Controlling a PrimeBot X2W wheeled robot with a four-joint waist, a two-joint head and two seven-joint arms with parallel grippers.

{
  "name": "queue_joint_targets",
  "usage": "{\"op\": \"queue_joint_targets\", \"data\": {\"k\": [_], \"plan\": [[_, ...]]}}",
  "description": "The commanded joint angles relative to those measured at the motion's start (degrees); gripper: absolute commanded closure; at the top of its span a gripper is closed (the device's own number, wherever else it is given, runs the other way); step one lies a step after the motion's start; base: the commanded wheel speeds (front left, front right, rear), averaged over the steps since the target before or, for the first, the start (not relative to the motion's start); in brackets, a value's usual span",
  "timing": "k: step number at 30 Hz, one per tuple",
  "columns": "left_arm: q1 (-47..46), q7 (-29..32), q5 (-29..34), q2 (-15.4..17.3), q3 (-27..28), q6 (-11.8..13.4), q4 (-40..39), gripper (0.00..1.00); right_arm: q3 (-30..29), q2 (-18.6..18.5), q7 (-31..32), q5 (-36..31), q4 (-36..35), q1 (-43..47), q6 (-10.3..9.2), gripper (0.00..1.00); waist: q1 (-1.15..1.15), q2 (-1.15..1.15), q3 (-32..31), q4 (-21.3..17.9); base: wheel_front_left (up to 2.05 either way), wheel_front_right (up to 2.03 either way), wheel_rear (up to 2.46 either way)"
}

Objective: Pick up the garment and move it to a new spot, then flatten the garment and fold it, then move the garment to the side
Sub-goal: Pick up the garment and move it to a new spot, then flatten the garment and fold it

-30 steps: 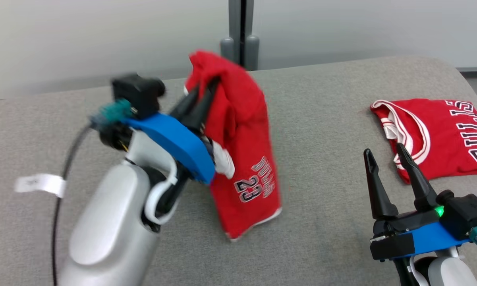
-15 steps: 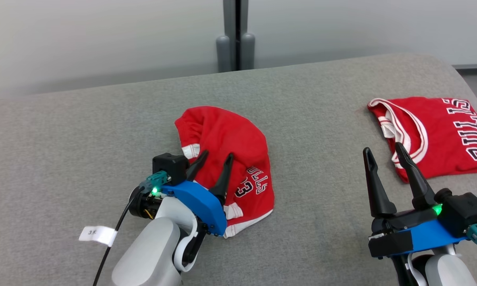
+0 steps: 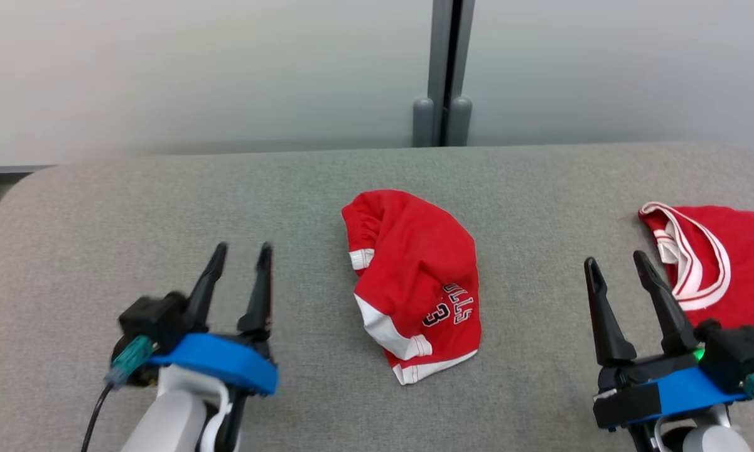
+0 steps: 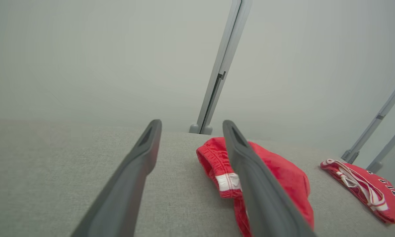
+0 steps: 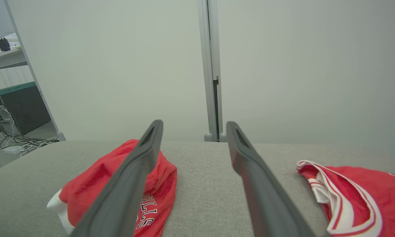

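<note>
Now the crumpled red fabric garment (image 3: 417, 276) lies centre frame; flattening, folding remain. Open, empty: left end effector (image 3: 237, 252), right end effector (image 3: 615, 265).

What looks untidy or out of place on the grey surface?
The garment in the middle lies crumpled in a heap, bunched and folded over itself, not flat. The jersey at the right lies flatter. Nothing looks spilled or damaged.

On your far right you have a second red jersey (image 3: 725, 276) with white trim, lying flat on the grey fabric worktop (image 3: 132, 207). Behind the worktop stands a grey post (image 3: 444, 69) against a pale wall, and off to one side loose cables (image 5: 23, 143) trail on the floor.
</note>
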Motion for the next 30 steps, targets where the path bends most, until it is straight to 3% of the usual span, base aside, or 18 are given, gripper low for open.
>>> {"op": "queue_joint_targets", "data": {"k": [1,15,30], "plan": [[2.2,-0.4,0.9,1.4,0.9,0.9,-0.6,0.0,-0.3,0.0,0.1,0.2,0.3,1.4,0.02,0.0,0.0,0.0,-0.7,0.4,0.0,0.0,0.0],[12.1,-0.9,2.2,7.7,8.1,5.8,-4.9,0.0,-1.8,1.0,1.6,1.0,2.8,6.1,0.02,0.0,0.0,0.0,-3.3,0.5,0.0,0.0,0.0],[15.0,-1.0,2.8,7.7,9.2,6.7,-7.6,0.0,-3.1,1.8,1.3,1.0,5.4,5.9,0.03,0.0,0.0,0.0,-2.6,-0.9,0.0,0.0,0.0]]}}
